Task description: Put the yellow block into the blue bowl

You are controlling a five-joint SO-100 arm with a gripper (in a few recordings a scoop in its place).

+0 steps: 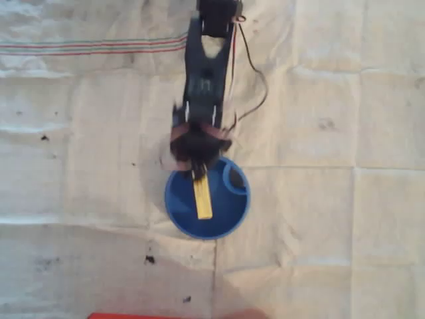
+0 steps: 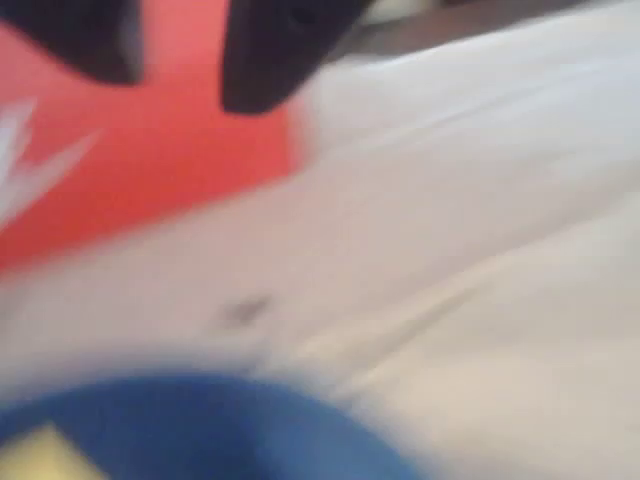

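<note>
At the near edge of the overhead view a strip of red sheet (image 1: 172,316) lies on the white cloth (image 1: 332,119); the wrist view shows it as a blurred red area (image 2: 150,150) beyond the two dark fingers (image 2: 270,50).

Further in, the blue bowl (image 1: 179,216) stands on the cloth at mid-table. The yellow block (image 1: 202,197) lies within its rim, lengthways near to far, its far end under the gripper (image 1: 197,174). A small curved divider (image 1: 236,178) sits inside the bowl's far right wall, apart from the block. The wrist view shows a yellow corner (image 2: 40,455) against the blurred blue bowl (image 2: 230,430) at its bottom edge.

In the wrist view the fingers are almost shut, with only a slight gap between them and nothing in it. Whether the tips touch the block in the overhead view cannot be told.

Beyond the bowl the dark arm (image 1: 202,73) runs to the far edge, a loose cable (image 1: 255,73) on its right.

Risk, as a judgement: if the block is not fully free, lifting the arm could drag it up or tip it over the far rim. The cable could also snag as the arm pulls back.
</note>
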